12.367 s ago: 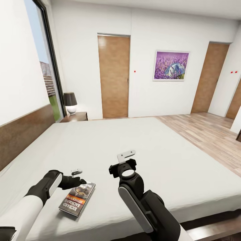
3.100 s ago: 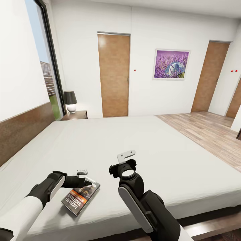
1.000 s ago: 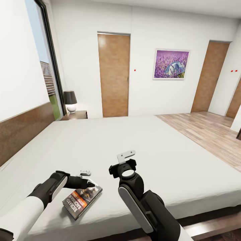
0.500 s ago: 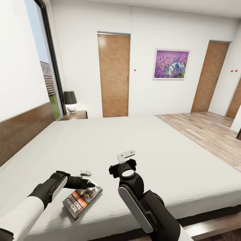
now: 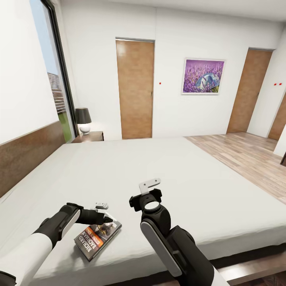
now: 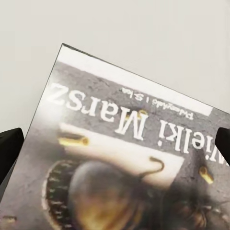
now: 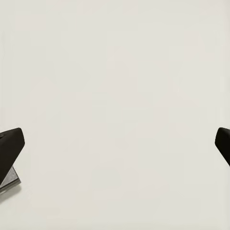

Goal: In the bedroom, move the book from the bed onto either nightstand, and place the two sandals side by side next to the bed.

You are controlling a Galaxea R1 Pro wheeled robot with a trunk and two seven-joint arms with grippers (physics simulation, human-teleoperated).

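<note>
**Book on the bed, left end effector poised over its far end**

While the book (image 5: 97,235) lies flat and face up on the pale mattress of the bed (image 5: 167,174), close to the bed's near edge, its long axis runs diagonally: the end bearing the white "RICHARD BACHMAN" lettering points toward the robot and its left side, the opposite end points away and to the right. The left end effector (image 5: 104,211) sits at that far end, directly over the cover. In the left wrist view the cover (image 6: 124,163) lies between two dark fingertips (image 6: 8,152), which stand wide apart at either side of the book rather than pinching it. The right end effector (image 5: 149,184) hovers over bare mattress, to the right of the book and apart from it; its fingertips (image 7: 9,143) are likewise spread, with only mattress between them. At the far left corner of the bed stands a nightstand (image 5: 89,138) carrying a lamp (image 5: 83,121). Beyond are a brown door (image 5: 135,90) and a lavender picture (image 5: 203,77).
</note>
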